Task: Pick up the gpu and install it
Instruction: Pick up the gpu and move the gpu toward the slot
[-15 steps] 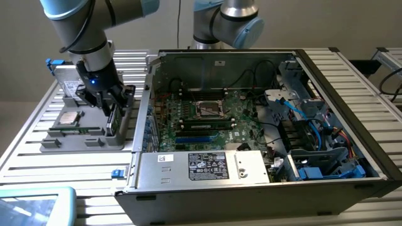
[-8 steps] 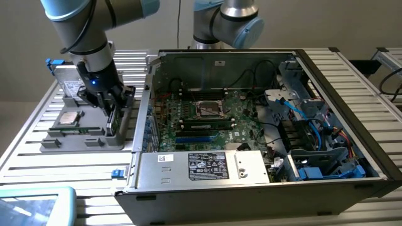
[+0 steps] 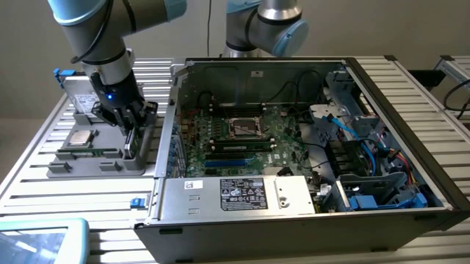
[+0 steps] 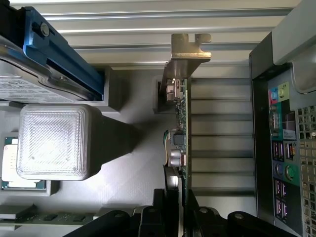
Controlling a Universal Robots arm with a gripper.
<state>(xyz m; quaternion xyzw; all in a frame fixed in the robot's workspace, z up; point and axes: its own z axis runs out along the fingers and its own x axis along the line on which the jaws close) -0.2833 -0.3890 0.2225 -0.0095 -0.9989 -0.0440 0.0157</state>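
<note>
The gpu [image 3: 134, 142] stands on its long edge in a slot of the grey parts holder [image 3: 74, 168], at the exterior view's left of the open computer case [image 3: 411, 165]. In the wrist view the gpu [image 4: 181, 129] is seen edge-on: green board, small components, and a silvery end bracket [image 4: 190, 49] at its far end. My gripper [image 3: 132, 127] reaches down over the card. Its black fingers [image 4: 193, 210] sit tight against both faces of the gpu's near end, gripper [image 4: 180, 207] shut on it. The card still rests in the holder.
The holder also carries a silver hard drive [image 3: 79, 98] with a blue bracket, a processor chip [image 3: 79, 137] and a green memory stick [image 3: 92, 152]. The case's motherboard [image 3: 242, 137] lies exposed, with its rear port panel [image 4: 284, 148] close beside the card. A tablet [image 3: 37, 242] lies at the table's near corner.
</note>
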